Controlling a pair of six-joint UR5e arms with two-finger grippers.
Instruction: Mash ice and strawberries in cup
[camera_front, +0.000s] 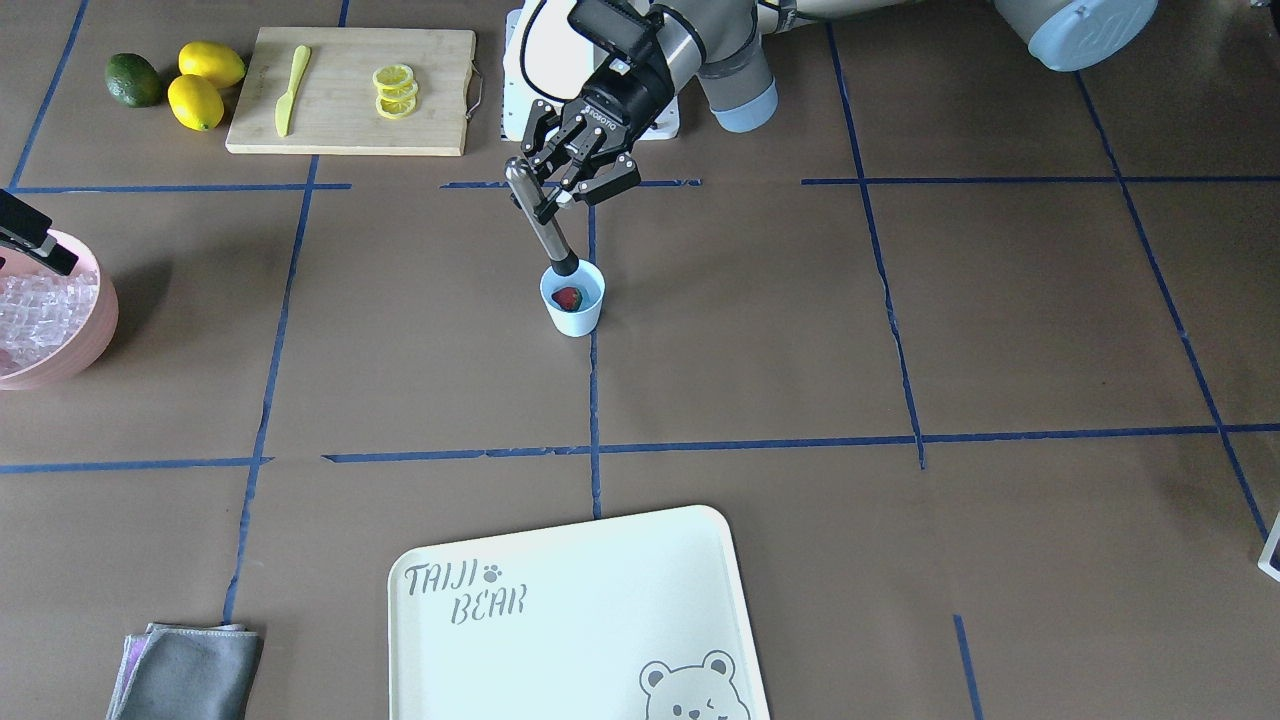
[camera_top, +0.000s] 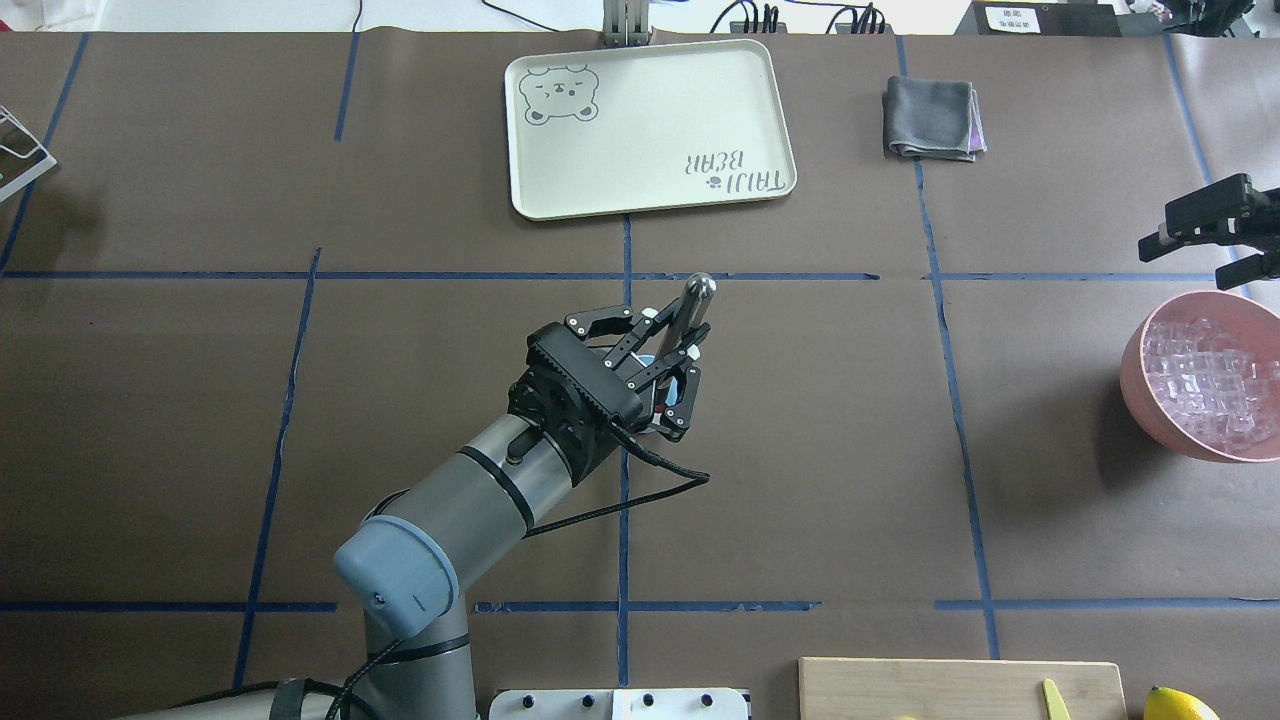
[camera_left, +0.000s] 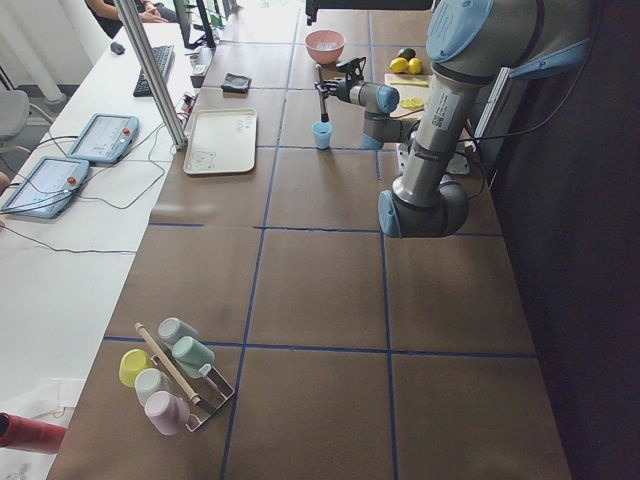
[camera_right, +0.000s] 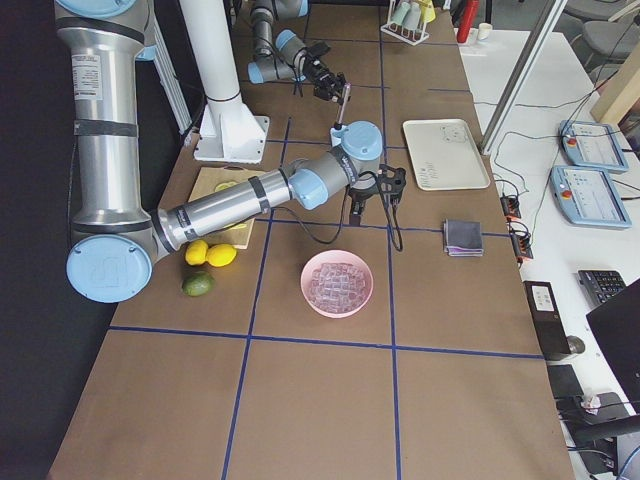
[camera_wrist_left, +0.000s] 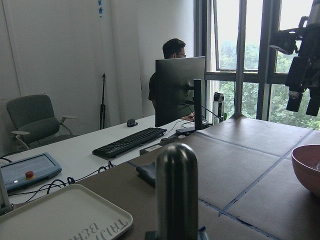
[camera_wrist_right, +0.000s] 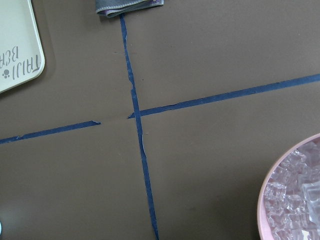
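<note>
Front-facing view: the left gripper (camera_front: 575, 192) is clamping a slim steel pestle with a black tip (camera_front: 540, 222), fingers closed on its upper shaft. The tip is dipping into the small pale blue tapered cup (camera_front: 573, 312) at table centre. A red strawberry (camera_front: 568, 298) is lying inside, apparently whole. No ice is discernible in the cup, though it is too small here to be sure. Clear ice cubes (camera_front: 40, 310) are sitting in the pink bowl (camera_front: 100, 322), heaped together. Judgement: mashing is barely starting.

Overhead view: the left gripper is hiding the cup. The right gripper (camera_top: 1190, 255) is showing here, hovering beside the bowl, fingers spread, empty.
</note>
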